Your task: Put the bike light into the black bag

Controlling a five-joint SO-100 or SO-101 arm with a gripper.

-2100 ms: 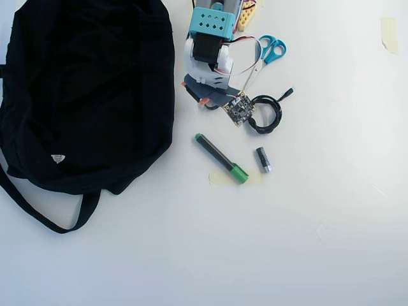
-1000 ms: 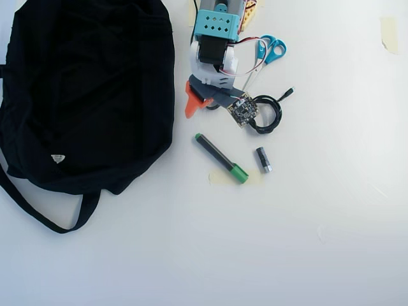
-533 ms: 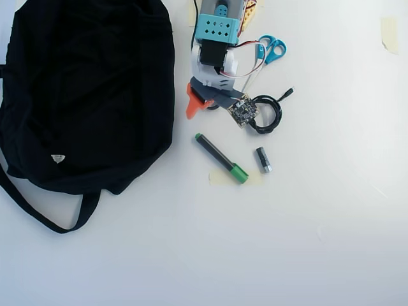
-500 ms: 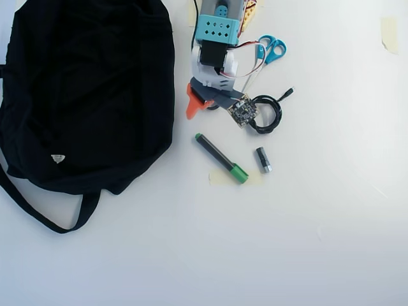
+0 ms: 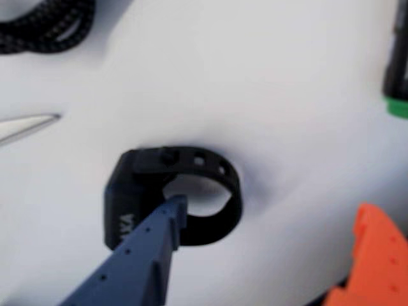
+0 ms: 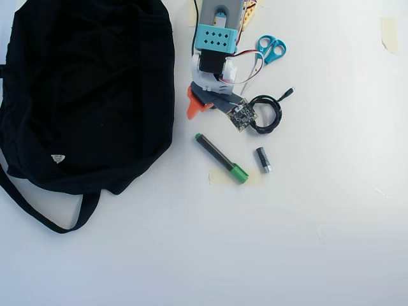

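On the bike light (image 5: 172,197) the block face carries pale lettering, too blurred in the wrist view to read; the black bag (image 6: 89,89) shows a small white triangular label (image 6: 58,158) low on its fabric, its writing too small to make out.

In the overhead view the bag fills the upper left of the white bench (image 6: 306,242), with a strap looping toward the lower left edge; the bench's lower half and right side lie bare; a strip of bare bench separates the bag's right edge from the arm. Just below the arm lie a green-capped marker (image 6: 220,158), a small black-and-silver cylinder (image 6: 263,159) and a coiled black cable (image 6: 266,113); blue-handled scissors (image 6: 271,48) sit beside the arm near the top.

The bike light rests on the bench under the pincer (image 5: 268,223); the blue finger's tip (image 5: 173,209) pokes into the strap's ring, while the orange finger (image 5: 373,255) stands well apart to the right; the pincer is spread wide and grips nothing; the overhead view hides the light beneath the arm.
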